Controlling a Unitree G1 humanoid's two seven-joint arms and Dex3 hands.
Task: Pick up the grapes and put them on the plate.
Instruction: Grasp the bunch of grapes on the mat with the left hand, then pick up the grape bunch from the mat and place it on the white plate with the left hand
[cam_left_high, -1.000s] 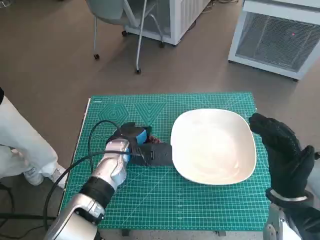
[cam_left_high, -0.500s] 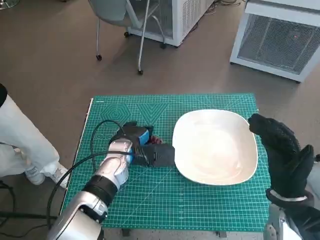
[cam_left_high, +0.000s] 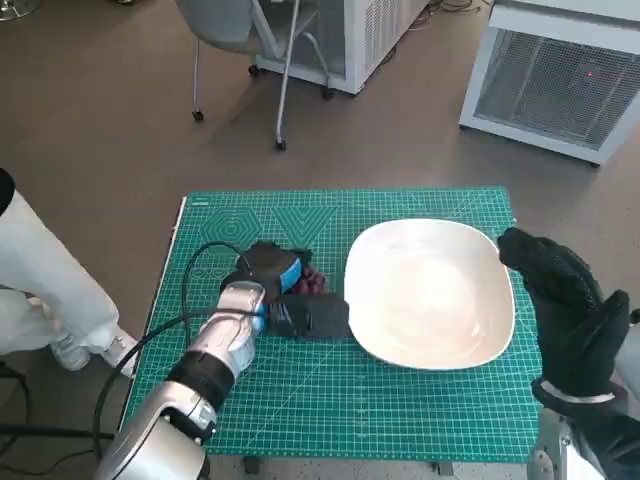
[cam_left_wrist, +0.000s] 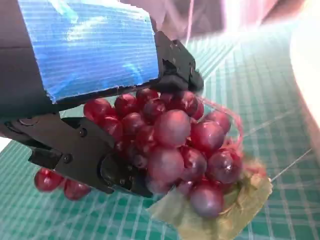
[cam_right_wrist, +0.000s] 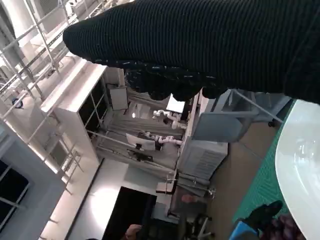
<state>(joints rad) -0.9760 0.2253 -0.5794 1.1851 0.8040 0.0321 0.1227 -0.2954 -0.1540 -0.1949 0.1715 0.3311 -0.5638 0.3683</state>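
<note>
A bunch of dark red grapes (cam_left_wrist: 180, 145) with a pale leaf under it sits between the black fingers (cam_left_wrist: 85, 155) of my left hand (cam_left_high: 285, 295), which grips it just above the green mat. In the head view the grapes (cam_left_high: 312, 282) show only as a small red patch beside that hand. The white plate (cam_left_high: 430, 292) lies right of them on the mat; its rim (cam_right_wrist: 295, 165) shows in the right wrist view. My right hand (cam_left_high: 562, 300) hovers upright over the plate's right edge, holding nothing, fingers loosely together.
The green cutting mat (cam_left_high: 330, 400) covers the small table. A person's white trouser leg and shoe (cam_left_high: 45, 300) stand at the left. A chair (cam_left_high: 250, 40) and white cabinets (cam_left_high: 560, 75) stand beyond the table.
The left hand has sunk slightly and edged toward the plate with the grapes. The right hand has barely moved.
</note>
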